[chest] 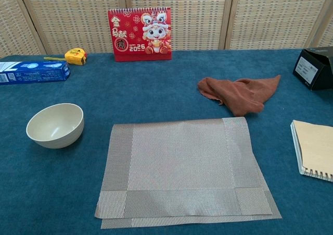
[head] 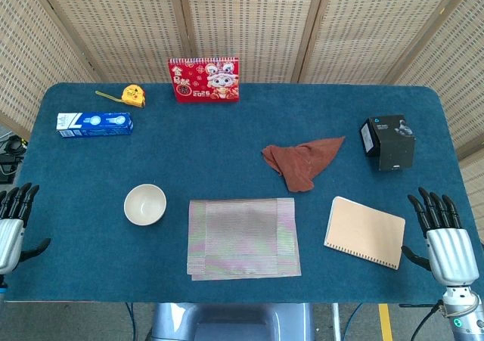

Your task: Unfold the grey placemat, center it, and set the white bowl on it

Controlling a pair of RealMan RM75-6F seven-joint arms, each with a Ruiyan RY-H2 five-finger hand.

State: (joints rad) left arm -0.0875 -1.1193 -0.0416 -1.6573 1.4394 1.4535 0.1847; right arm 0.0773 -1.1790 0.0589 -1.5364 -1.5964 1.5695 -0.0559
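The grey placemat (head: 243,237) (chest: 184,170) lies folded in two layers on the blue table near its front edge, the lower layer peeking out along the front. The white bowl (head: 145,204) (chest: 55,125) stands upright and empty on the cloth just left of the placemat, not touching it. My left hand (head: 12,224) hovers at the table's front left corner, fingers spread, holding nothing. My right hand (head: 444,239) is at the front right corner, fingers spread and empty. Neither hand shows in the chest view.
A tan spiral notebook (head: 365,232) (chest: 315,149) lies right of the placemat. A crumpled brown cloth (head: 301,159) (chest: 239,94) sits behind it. A black box (head: 388,141), a red calendar (head: 204,79), a yellow tape measure (head: 131,94) and a blue carton (head: 94,123) are farther back.
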